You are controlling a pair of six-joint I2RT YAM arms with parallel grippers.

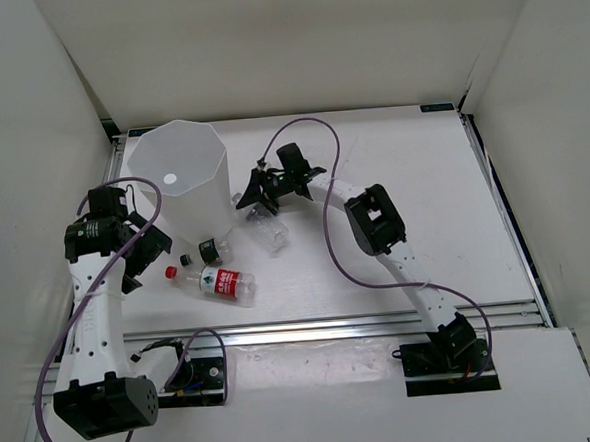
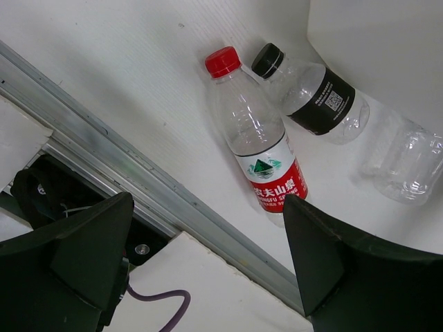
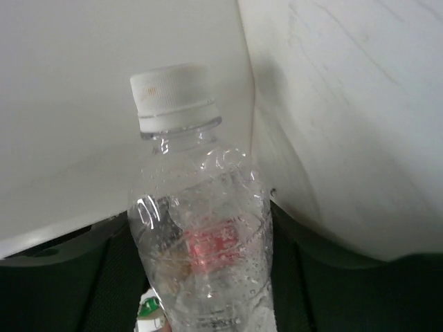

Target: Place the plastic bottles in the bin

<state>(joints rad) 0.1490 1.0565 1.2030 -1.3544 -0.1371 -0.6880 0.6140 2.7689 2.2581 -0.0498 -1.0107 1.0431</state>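
**A:** Right claw (image 1: 256, 196): is it pinching the white-capped bottle (image 3: 201, 235)?

**B:** Cannot tell. From its wrist the bottle fills the middle, with dark finger shapes on either side. They meet its sides in view, but whether they press on it doesn't show. From above, the claw's black bulk covers only the upper end of that bottle, just beside the bin (image 1: 194, 215).

**A:** And the left claw (image 2: 206, 200)?

**B:** Spread wide with nothing between its fingers, hanging over the table's left side.

**A:** The other bottles?

**B:** Both lying on the table (image 1: 422, 173) by the bin's foot. The red-capped bottle (image 2: 259, 149) lies just beside the black-capped bottle (image 2: 315, 97). The white-capped bottle (image 2: 408, 162) is clear and runs to the frame's edge, its label unreadable.
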